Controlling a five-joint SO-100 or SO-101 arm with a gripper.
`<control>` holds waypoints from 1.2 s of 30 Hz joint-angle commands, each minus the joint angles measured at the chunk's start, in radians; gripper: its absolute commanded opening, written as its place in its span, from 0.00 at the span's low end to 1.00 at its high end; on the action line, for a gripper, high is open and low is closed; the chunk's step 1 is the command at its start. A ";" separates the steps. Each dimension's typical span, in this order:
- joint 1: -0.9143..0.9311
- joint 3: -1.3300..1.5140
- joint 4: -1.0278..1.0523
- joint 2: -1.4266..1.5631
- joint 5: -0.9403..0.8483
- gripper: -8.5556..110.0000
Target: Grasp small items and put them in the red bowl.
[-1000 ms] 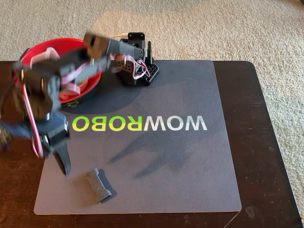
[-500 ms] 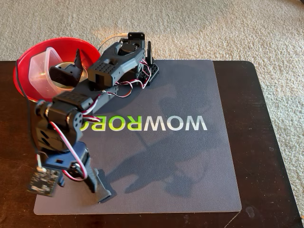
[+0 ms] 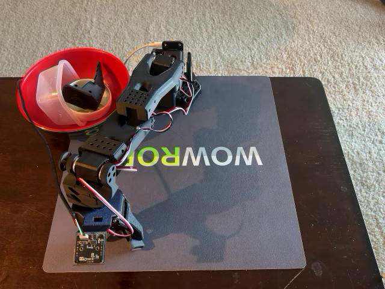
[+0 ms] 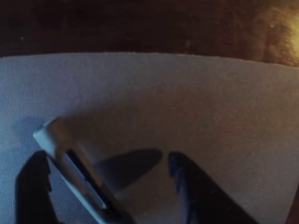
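Observation:
The dark grey ribbed bar (image 4: 77,170) lies on the grey mat, between the two fingers of my open gripper (image 4: 105,161) and closer to the left finger (image 4: 32,191). In the fixed view the gripper (image 3: 127,233) is down at the mat's front left. It covers the bar (image 3: 138,243) except for one end. The red bowl (image 3: 36,117) sits at the back left. It holds a clear square tub (image 3: 49,90) and a dark grey pointed bracket (image 3: 84,93).
The arm's base (image 3: 174,72) stands at the mat's back edge, and the arm reaches diagonally over the mat's left half. The grey WOWROBO mat (image 3: 240,205) lies on a dark wooden table (image 3: 328,180). Carpet lies beyond the table's far edge.
The arm swung from beside the bowl toward the front of the mat. The gripper came down over the ribbed bar, which has stayed in place.

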 commanded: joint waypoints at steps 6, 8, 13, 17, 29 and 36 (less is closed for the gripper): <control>-0.072 -0.011 0.002 -0.015 -0.130 0.14; -0.074 -0.011 0.002 -0.014 -0.152 0.10; -0.064 -0.011 0.002 0.003 -0.276 0.08; -0.034 -0.011 0.002 0.009 -0.336 0.08; 0.199 0.483 0.005 0.758 -0.894 0.07; 0.337 1.266 0.002 1.517 -0.905 0.07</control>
